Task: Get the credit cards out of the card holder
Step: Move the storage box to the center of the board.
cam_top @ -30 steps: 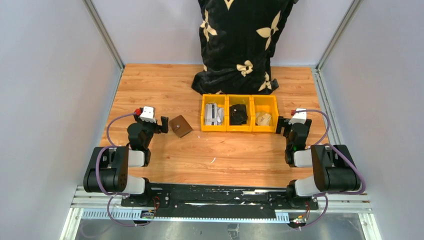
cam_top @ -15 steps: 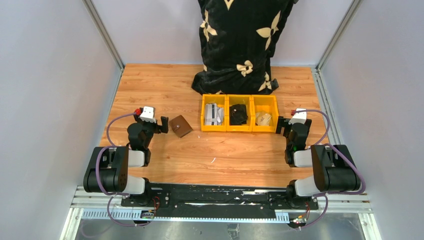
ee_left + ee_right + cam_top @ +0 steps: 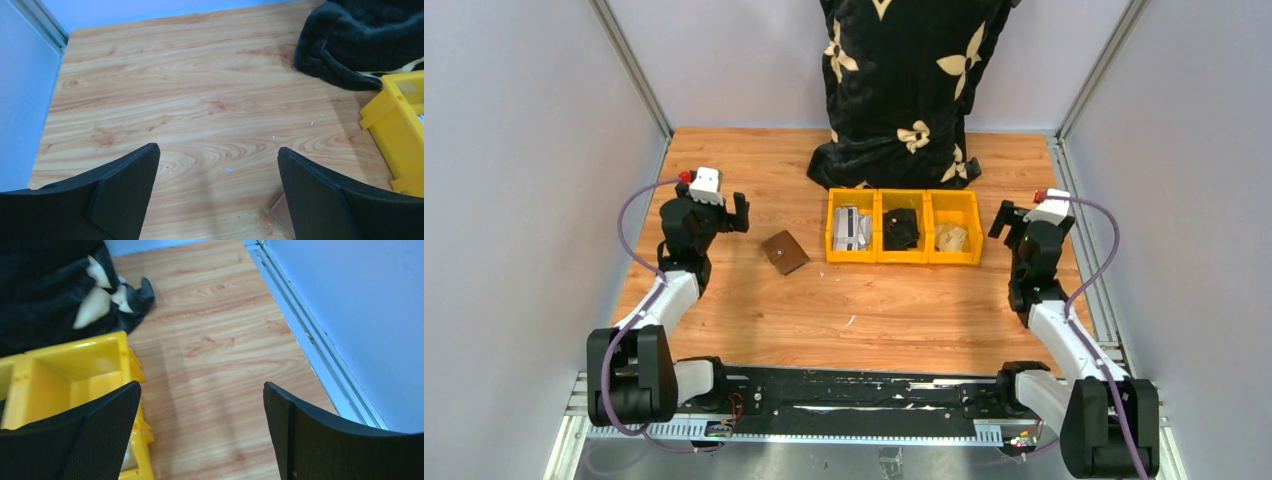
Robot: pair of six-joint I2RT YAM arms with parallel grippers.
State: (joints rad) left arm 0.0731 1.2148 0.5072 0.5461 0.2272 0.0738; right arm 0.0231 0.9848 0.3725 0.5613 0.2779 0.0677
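The card holder (image 3: 785,252) lies shut on the wooden table, a small brown square left of the yellow bins. Only its stitched corner (image 3: 280,211) shows in the left wrist view, beside the right finger. No credit cards are in view outside the bins. My left gripper (image 3: 724,214) hangs open up and to the left of the card holder, apart from it; bare wood shows between its fingers (image 3: 218,170). My right gripper (image 3: 1018,224) is open too, just right of the bins, with bare wood below it (image 3: 202,405).
Three joined yellow bins (image 3: 902,258) stand at mid-table; the left holds grey-white items, the middle something black, the right something tan. A black cloth with cream flower shapes (image 3: 902,90) sits behind them. Grey walls and metal rails (image 3: 320,350) border the table.
Both arms have stretched out from their folded pose. The left gripper has risen and moved back-left, the right back-right. Both stay open. The card holder has not moved.
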